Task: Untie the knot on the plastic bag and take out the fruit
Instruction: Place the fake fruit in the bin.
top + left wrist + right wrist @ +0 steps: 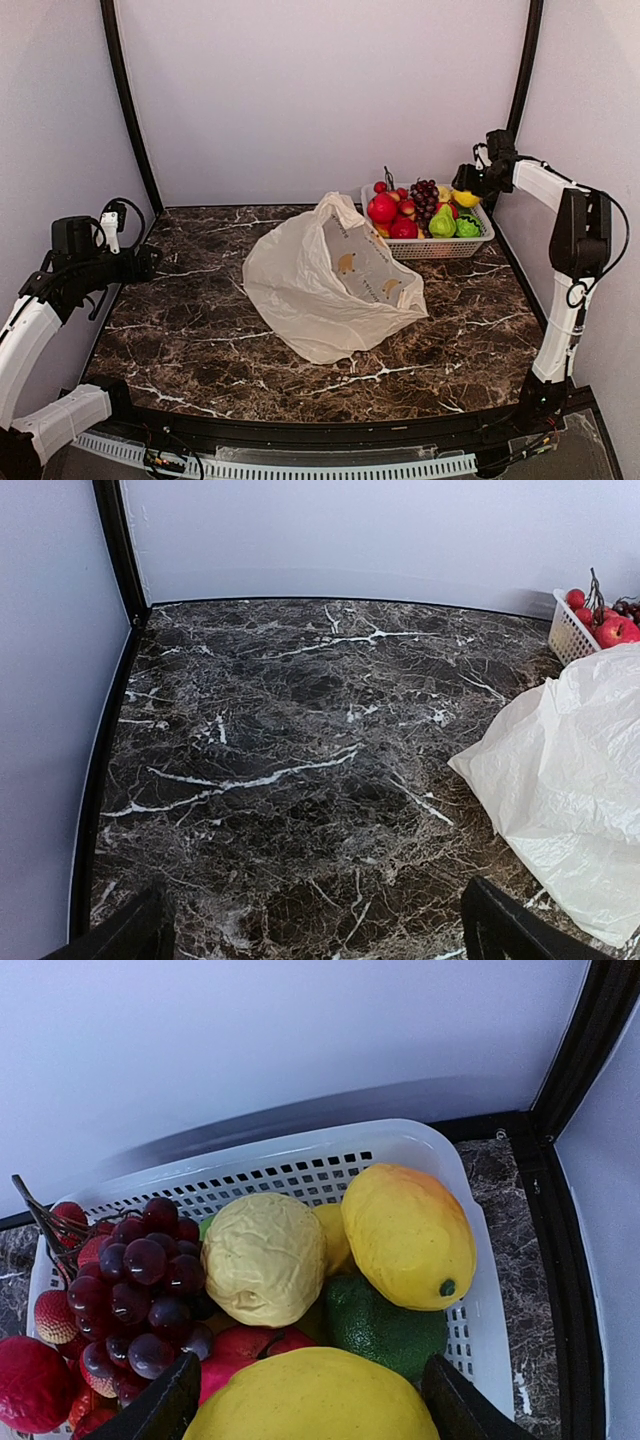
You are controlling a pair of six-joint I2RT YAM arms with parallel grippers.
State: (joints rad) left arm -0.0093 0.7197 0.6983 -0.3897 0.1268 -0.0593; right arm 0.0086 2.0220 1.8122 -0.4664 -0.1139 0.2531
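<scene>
- The plastic bag (pixel 320 290) lies limp and flattened mid-table (pixel 200 330). No tied lump shows at its mouth and nothing bulges inside, so I judge it opened and emptied.
- The fruit (pixel 405 210) is heaped in a white mesh basket (pixel 445 247) just behind and to the right of the bag. The bag's raised back fold meets the basket's left corner.
- The right gripper (pixel 305 1412) hangs over the basket end farthest from the bag. Its fingers are clasped on a large yellow fruit (pixel 315 1385) that fills the gap between them, probably to set it on the pile.
- The left gripper (pixel 320 935) waits well to the left of the bag, its jaws spread wide with nothing between them, out of the way.
- Left of the bag and in front of it there is broad bare marble.
- Behind and right of the bag the basket crowds the back wall and a black frame post (pixel 520 70), so clearance there looks tight.
</scene>
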